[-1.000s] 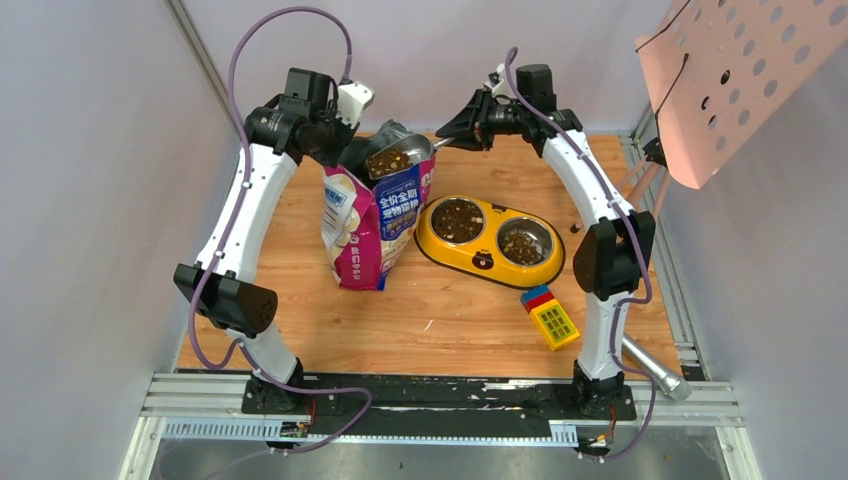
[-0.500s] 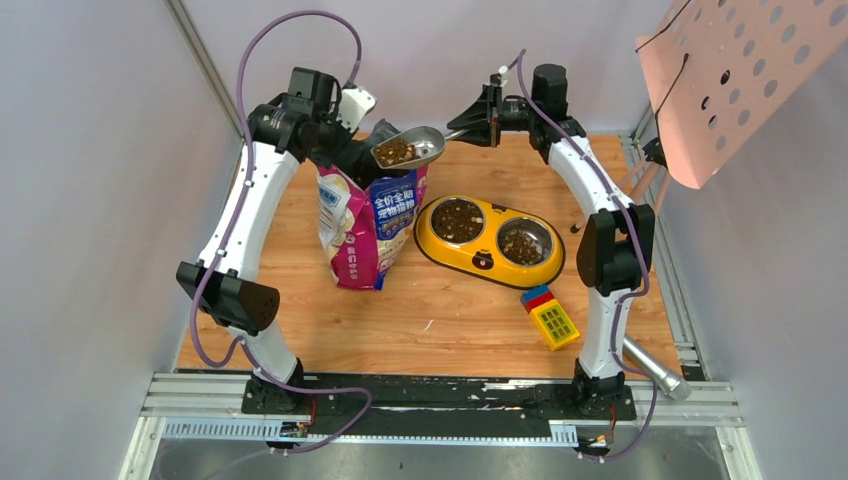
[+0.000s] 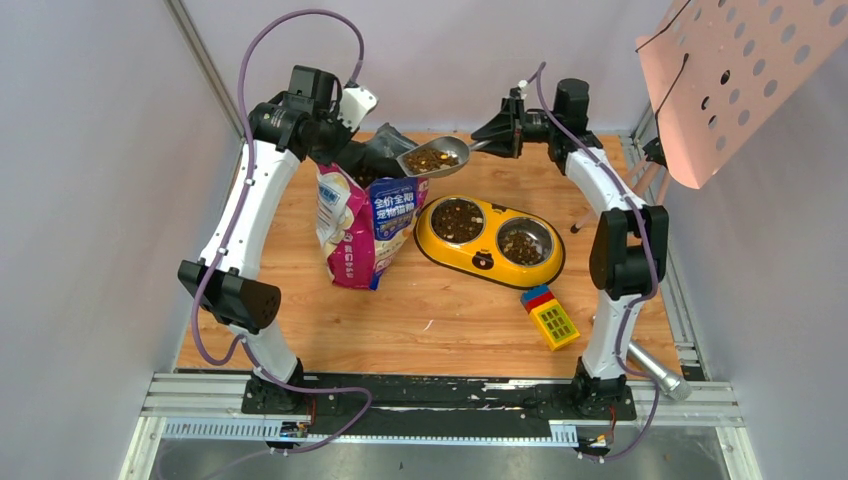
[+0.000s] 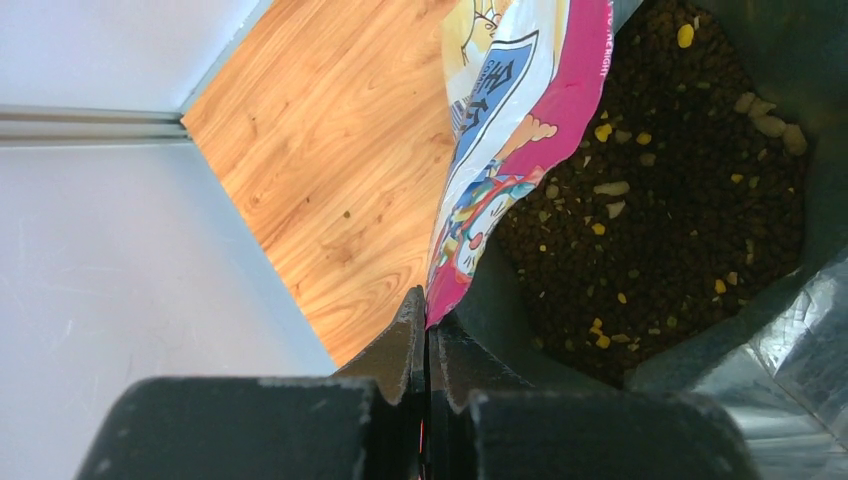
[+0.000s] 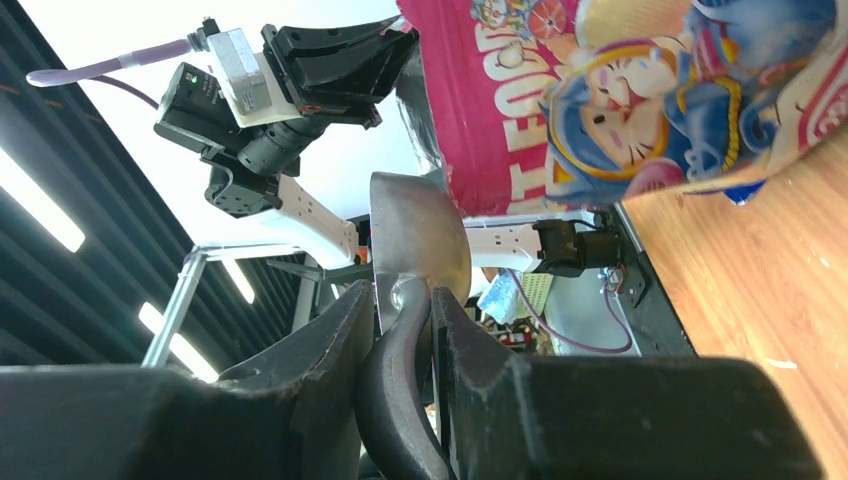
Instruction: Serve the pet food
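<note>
The blue-and-magenta cat food bag (image 3: pixel 365 225) stands open left of centre. My left gripper (image 3: pixel 345 150) is shut on its top rim (image 4: pixel 500 200), holding it open; dark brown kibble (image 4: pixel 660 200) fills the bag. My right gripper (image 3: pixel 497 133) is shut on the handle (image 5: pixel 400 400) of the grey metal scoop (image 3: pixel 435 157), held level above the table between the bag and the feeder, loaded with kibble (image 3: pixel 430 158). The scoop's underside (image 5: pixel 415 235) faces the right wrist camera. The yellow double-bowl feeder (image 3: pixel 482 262) has kibble in its left bowl (image 3: pixel 457 219) and some in its right bowl (image 3: pixel 524 240).
A small toy block (image 3: pixel 548 315) in yellow, red and blue lies in front of the feeder. A metal cylinder (image 3: pixel 655 372) lies at the near right corner. A pink perforated panel (image 3: pixel 740 70) hangs at the upper right. Walls close in on both sides.
My right gripper has lifted the loaded scoop out of the bag and moved it right, toward the feeder. My left gripper keeps hold of the bag's rim.
</note>
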